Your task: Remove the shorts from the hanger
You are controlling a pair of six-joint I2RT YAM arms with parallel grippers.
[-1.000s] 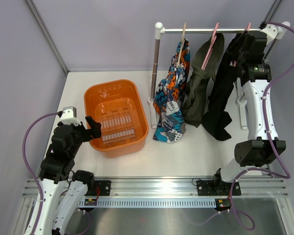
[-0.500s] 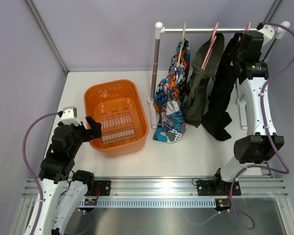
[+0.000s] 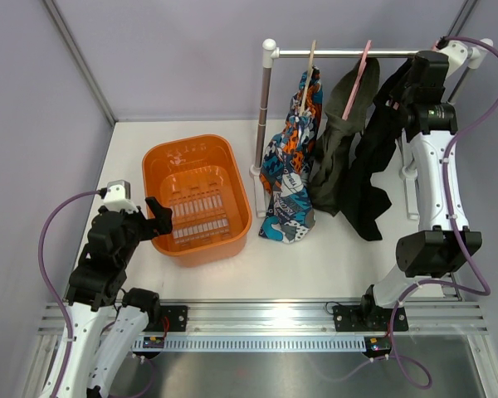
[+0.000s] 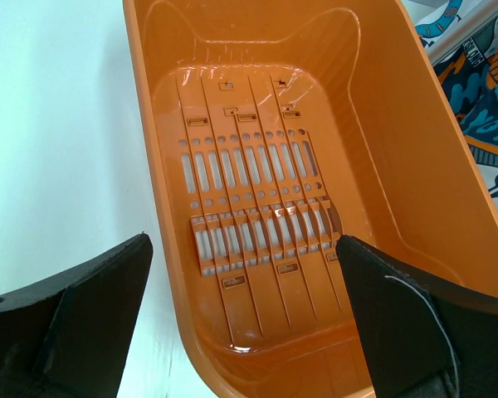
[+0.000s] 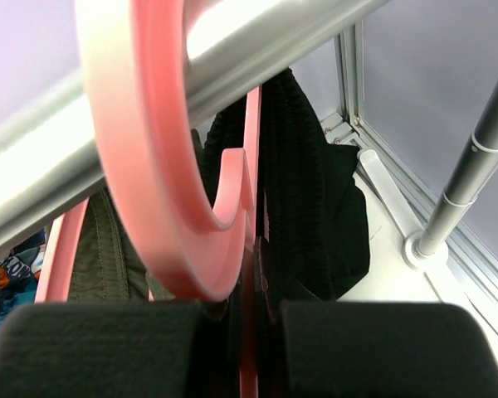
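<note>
On the table point(image 3: 332, 257), left of the rail point(image 3: 340, 53), the orange basket point(image 3: 197, 199) was left untouched. The black shorts point(image 3: 369, 166) were swung left since a moment ago and pressed against the olive green shorts point(image 3: 336, 157). Their pink hanger point(image 5: 149, 166), still hooked over the rail, was clamped in the right tool point(image 5: 249, 348), so unhooking was judged underway. The left tool point(image 4: 244, 240) was held wide open above the basket.

Crowded rail point(image 3: 349, 53): patterned shorts point(image 3: 289, 178), olive shorts point(image 3: 332, 170) and black shorts point(image 3: 367, 178) hang close together, hemming the right tool point(image 5: 257, 319) clamped on the pink hanger point(image 5: 141, 166); bare table point(image 3: 340, 265) lies open beside the orange basket point(image 3: 244, 195).
</note>
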